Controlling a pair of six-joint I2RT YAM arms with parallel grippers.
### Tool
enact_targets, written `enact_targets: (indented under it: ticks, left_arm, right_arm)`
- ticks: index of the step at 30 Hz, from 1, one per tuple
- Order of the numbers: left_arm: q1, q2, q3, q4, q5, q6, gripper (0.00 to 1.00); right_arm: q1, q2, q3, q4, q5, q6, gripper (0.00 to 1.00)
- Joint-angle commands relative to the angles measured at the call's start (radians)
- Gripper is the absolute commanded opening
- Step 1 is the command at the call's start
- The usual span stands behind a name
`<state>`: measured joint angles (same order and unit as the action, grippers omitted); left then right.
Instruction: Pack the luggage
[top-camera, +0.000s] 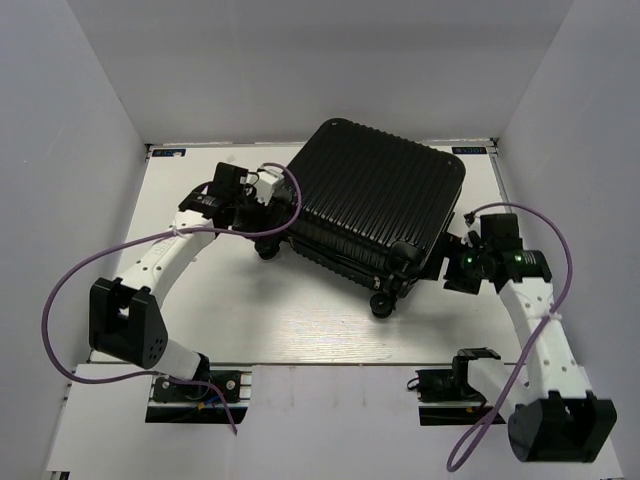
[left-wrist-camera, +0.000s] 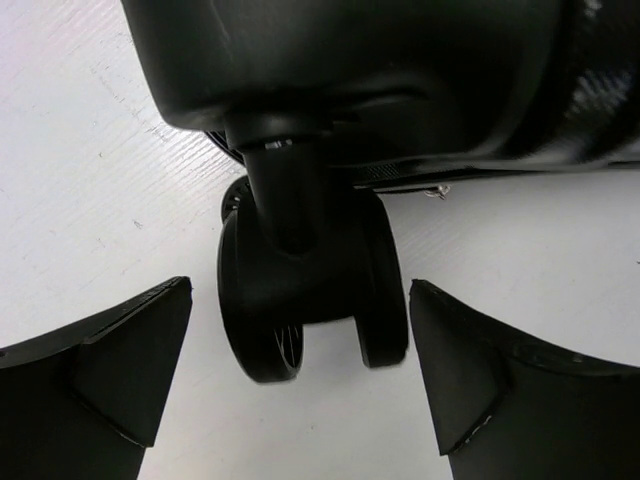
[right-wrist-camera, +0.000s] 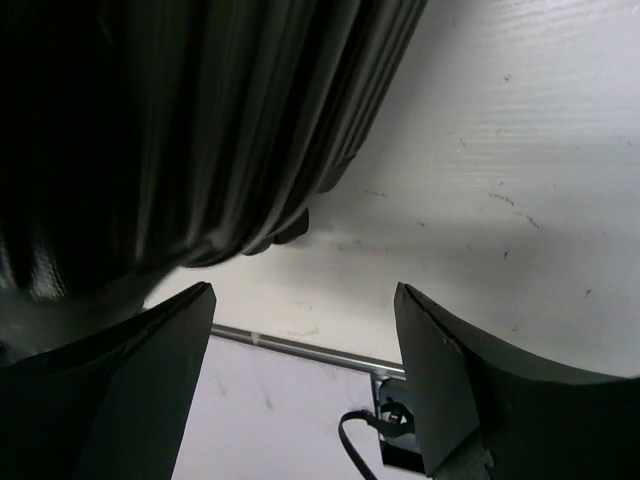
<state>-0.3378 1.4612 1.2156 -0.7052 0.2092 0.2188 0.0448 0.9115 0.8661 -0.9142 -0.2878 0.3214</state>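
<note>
The luggage (top-camera: 375, 200) is a large black ribbed hard-shell suitcase lying shut and flat on the white table, turned at an angle. My left gripper (top-camera: 272, 215) is at its left corner. In the left wrist view my left gripper (left-wrist-camera: 300, 288) is open, and a black double caster wheel (left-wrist-camera: 300, 290) of the luggage (left-wrist-camera: 400, 80) stands just ahead between the fingers, not gripped. My right gripper (top-camera: 455, 265) is at the suitcase's right side. In the right wrist view my right gripper (right-wrist-camera: 304, 290) is open and empty, with the ribbed shell (right-wrist-camera: 170, 130) at its upper left.
More wheels (top-camera: 382, 305) stick out at the suitcase's near corner. White walls enclose the table on the left, back and right. The table's front edge with a metal rail (right-wrist-camera: 300, 345) shows below the right gripper. Purple cables loop from both arms.
</note>
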Motion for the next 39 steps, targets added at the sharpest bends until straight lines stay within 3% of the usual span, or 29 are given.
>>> enact_targets:
  ticks: [1,7,10,14,15,16,20,25,32,35,37,39]
  left_arm:
    - [-0.013,0.014,0.004,0.053,-0.011,0.010,1.00]
    - [-0.026,0.040,0.007,0.130,-0.005,-0.030,1.00]
    - [-0.040,0.044,0.009,0.180,0.012,-0.052,0.89]
    - [-0.058,0.054,0.019,0.204,0.021,-0.068,0.44]
    - [-0.063,0.050,0.024,0.196,0.013,-0.078,0.14]
    - [-0.064,0.047,0.025,0.197,0.001,-0.087,0.02]
    - [-0.075,0.004,-0.008,0.173,-0.045,-0.130,0.00]
    - [-0.113,-0.143,-0.160,0.178,-0.146,-0.243,0.00]
    - [-0.211,-0.312,-0.275,0.089,-0.249,-0.357,0.00]
    - [-0.282,-0.346,-0.298,0.075,-0.267,-0.392,0.00]
    - [-0.308,-0.352,-0.317,0.081,-0.272,-0.378,0.00]
    - [-0.355,-0.351,-0.324,0.076,-0.321,-0.355,0.00]
  right_arm:
    - [0.009,0.108,0.092,0.087,-0.023,-0.036,0.78]
    - [0.015,0.223,0.119,0.231,-0.033,0.018,0.72]
    - [0.020,0.282,0.158,0.245,0.001,0.011,0.71]
    - [0.021,0.357,0.214,0.294,-0.001,0.005,0.67]
    - [0.021,0.368,0.238,0.298,-0.007,0.005,0.67]
    - [0.021,0.406,0.249,0.311,-0.010,-0.002,0.67]
    - [0.030,0.493,0.362,0.368,-0.033,-0.015,0.67]
    - [0.052,0.627,0.520,0.338,-0.047,-0.056,0.65]
    - [0.075,0.766,0.767,0.244,-0.108,-0.142,0.63]
    - [0.089,0.848,0.942,0.124,-0.058,-0.171,0.63]
    - [0.084,0.799,0.929,0.123,-0.019,-0.177,0.63]
    - [0.076,0.707,0.810,0.181,0.064,-0.167,0.66]
